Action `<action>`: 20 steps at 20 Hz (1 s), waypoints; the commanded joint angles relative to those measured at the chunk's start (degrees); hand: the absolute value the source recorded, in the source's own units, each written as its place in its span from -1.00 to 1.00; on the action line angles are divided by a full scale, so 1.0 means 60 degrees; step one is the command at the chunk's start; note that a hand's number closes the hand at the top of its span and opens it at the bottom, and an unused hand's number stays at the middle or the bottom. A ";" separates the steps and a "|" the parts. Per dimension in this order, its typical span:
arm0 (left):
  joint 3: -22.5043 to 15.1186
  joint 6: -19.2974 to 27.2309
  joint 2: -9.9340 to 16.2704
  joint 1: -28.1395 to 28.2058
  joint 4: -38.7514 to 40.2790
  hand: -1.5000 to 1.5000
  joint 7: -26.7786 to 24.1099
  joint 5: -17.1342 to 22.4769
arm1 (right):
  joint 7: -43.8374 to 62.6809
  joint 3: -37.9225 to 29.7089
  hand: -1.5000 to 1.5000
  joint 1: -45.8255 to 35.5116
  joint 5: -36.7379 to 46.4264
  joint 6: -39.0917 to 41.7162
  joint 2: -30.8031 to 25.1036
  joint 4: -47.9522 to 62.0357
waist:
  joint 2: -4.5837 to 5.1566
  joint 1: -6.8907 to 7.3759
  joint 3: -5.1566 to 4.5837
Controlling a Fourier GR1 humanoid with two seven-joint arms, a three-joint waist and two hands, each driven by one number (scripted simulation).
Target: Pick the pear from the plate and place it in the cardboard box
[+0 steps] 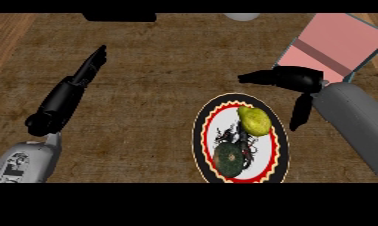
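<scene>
A yellow-green pear lies on the upper right part of a round plate with a black, red and cream rim. A dark green round fruit sits on the plate's lower part. My right hand hovers just above and to the right of the plate, open, with its fingers pointing left and the thumb hanging down beside the pear without touching it. The cardboard box, pinkish inside, stands at the upper right behind that hand. My left hand rests open at the left, fingers pointing up.
A white round object and a black object show at the counter's far edge. A lighter wooden strip runs along the left side.
</scene>
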 commanded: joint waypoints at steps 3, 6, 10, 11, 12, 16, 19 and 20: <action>-0.0036 0.0162 -0.0342 -0.0402 0.0154 0.00 0.0205 -0.0285 | -0.0917 0.0066 -1.00 -0.0012 0.0278 0.0644 0.0773 0.0671 | 0.0005 -0.0026 0.0002; 0.0500 -0.0312 0.0095 -0.0327 0.0697 0.00 -0.0427 -0.0033 | -0.1092 0.0107 -1.00 -0.0176 0.0449 0.0731 0.0793 0.0925 | 0.0018 -0.0011 -0.0002; 0.0281 -0.0311 -0.0129 -0.0051 0.0351 0.00 -0.0176 -0.0253 | -0.0652 0.0073 -1.00 0.0241 0.0572 0.0729 0.0787 0.0229 | -0.0034 -0.0113 -0.0005; 0.0292 -0.0173 -0.0308 -0.0828 0.0553 0.00 0.0256 -0.0268 | -0.1240 0.0302 -1.00 0.0329 0.0994 -0.0052 0.1148 0.1124 | 0.0008 -0.0067 0.0002; 0.0584 -0.0518 -0.0074 -0.0484 0.0087 0.00 0.0341 0.0095 | -0.0501 -0.0002 -1.00 -0.0058 0.0869 0.0670 0.1042 0.0689 | -0.0028 -0.0072 -0.0003; 0.0476 -0.0521 -0.0211 -0.0216 -0.0154 0.00 0.0291 -0.0143 | -0.1109 -0.0100 -1.00 -0.0201 0.1389 0.0355 0.1134 0.1692 | -0.0002 -0.0017 0.0001; 0.0165 -0.0084 -0.0604 -0.0048 -0.0204 0.00 0.0332 -0.0650 | -0.0770 -0.0158 -1.00 -0.0104 0.1470 0.0095 0.1790 0.1885 | -0.0011 -0.0021 0.0000; 0.0267 -0.0468 -0.0354 0.0448 -0.0344 0.00 -0.0071 -0.0437 | -0.0877 -0.0090 -1.00 0.0003 0.1453 0.0245 0.1698 0.1834 | -0.0017 -0.0004 -0.0001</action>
